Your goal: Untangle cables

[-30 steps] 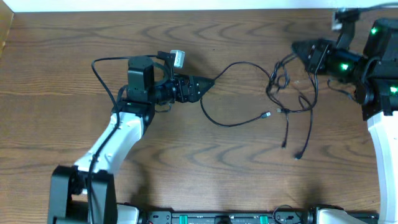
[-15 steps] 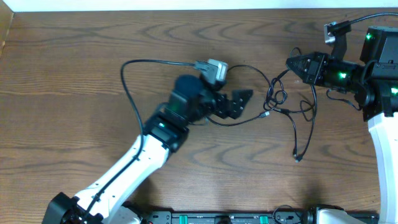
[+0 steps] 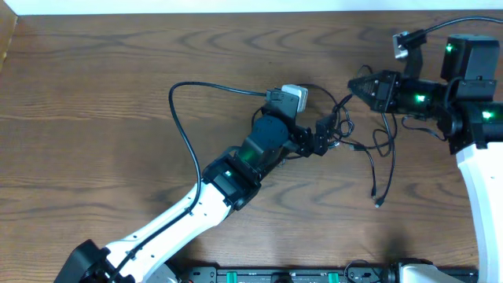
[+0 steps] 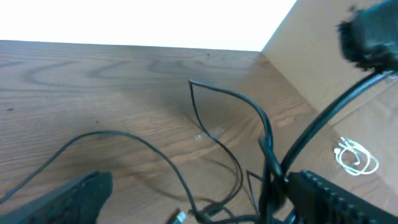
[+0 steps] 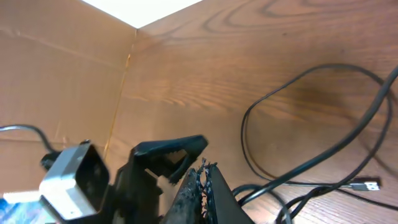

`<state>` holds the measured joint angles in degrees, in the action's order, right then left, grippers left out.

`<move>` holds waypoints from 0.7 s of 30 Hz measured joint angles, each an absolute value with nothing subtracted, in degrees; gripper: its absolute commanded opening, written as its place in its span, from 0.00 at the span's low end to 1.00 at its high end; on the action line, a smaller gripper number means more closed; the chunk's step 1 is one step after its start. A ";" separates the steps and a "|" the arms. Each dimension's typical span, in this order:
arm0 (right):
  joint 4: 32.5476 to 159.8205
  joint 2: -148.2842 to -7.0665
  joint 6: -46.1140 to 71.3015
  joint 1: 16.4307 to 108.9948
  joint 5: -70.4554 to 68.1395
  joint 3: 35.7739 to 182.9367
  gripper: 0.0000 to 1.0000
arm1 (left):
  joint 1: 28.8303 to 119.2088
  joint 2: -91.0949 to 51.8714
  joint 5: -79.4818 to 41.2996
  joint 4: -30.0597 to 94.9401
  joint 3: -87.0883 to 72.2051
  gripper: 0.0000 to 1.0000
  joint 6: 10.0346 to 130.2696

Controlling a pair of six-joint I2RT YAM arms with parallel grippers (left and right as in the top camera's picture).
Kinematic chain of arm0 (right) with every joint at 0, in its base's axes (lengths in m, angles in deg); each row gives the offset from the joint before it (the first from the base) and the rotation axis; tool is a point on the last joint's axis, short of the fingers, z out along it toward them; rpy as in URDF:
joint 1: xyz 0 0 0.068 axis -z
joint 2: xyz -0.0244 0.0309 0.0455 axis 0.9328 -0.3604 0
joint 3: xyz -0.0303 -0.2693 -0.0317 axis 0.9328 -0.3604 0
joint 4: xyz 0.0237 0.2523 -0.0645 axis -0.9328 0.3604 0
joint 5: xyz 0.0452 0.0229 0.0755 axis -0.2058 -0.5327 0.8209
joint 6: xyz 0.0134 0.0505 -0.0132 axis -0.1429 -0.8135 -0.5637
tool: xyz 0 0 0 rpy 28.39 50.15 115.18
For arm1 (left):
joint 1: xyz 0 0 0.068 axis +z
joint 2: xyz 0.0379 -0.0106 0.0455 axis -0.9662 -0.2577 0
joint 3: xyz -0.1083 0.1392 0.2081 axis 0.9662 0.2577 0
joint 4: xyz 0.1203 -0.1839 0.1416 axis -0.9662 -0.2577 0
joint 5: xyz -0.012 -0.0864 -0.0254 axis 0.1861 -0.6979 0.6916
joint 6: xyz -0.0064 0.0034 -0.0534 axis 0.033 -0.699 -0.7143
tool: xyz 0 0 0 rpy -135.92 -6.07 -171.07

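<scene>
Cables (image 3: 343, 118) lie right of the middle of the table (image 3: 94, 94) in our overhead view, a loose black tangle with strands trailing down toward the near edge. We see the left gripper (image 3: 326, 135) stretched in from the lower left, its jaws spread wide at the tangle's left edge, with loops just beside its tips. The right gripper (image 3: 355, 84) points in from the right, jaws clenched on a black strand that runs up into its tip.

From the left wrist, we look along the left gripper (image 4: 200, 180). Its two fingers stand far apart at the bottom corners, released, and the cables (image 4: 224, 92) cross the wood between and beyond them. A small plug (image 4: 177, 216) shows low in the gap. A white loop (image 4: 354, 155) rests on paler board at the right.

From the right wrist, we see the right gripper (image 5: 202, 177) pressed shut. The cables (image 5: 244, 130) curve over the wood to its right and pass behind its fingers, so we cannot make out the pinch itself here. One finger (image 5: 171, 148) of the left gripper sits just beside its tip.
</scene>
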<state>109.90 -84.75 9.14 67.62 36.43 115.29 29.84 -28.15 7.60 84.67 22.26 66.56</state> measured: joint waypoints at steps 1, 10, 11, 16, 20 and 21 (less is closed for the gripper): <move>109.90 -84.75 9.16 67.31 36.43 115.29 0.01 | 29.84 -28.67 7.53 84.89 22.26 0.86 66.14; 110.01 -84.75 9.14 66.92 36.45 115.29 0.01 | 28.04 -32.91 6.37 86.81 22.26 0.19 64.48; 110.07 -84.75 9.14 66.92 36.43 115.29 0.01 | 27.85 -33.22 6.18 86.98 22.26 0.08 64.41; 110.42 -84.77 9.34 66.92 35.07 115.22 0.01 | 27.41 -33.85 7.25 84.73 21.80 0.08 64.61; 111.82 -84.77 9.53 67.27 28.01 115.20 0.01 | 27.15 -33.68 10.13 79.29 21.06 0.08 64.63; 112.02 -84.77 9.58 67.40 25.67 115.20 0.01 | 27.10 -33.55 10.92 77.24 20.97 0.08 64.66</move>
<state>112.02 -84.77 9.58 67.40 25.67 115.20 27.10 -33.55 10.92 77.24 20.97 64.66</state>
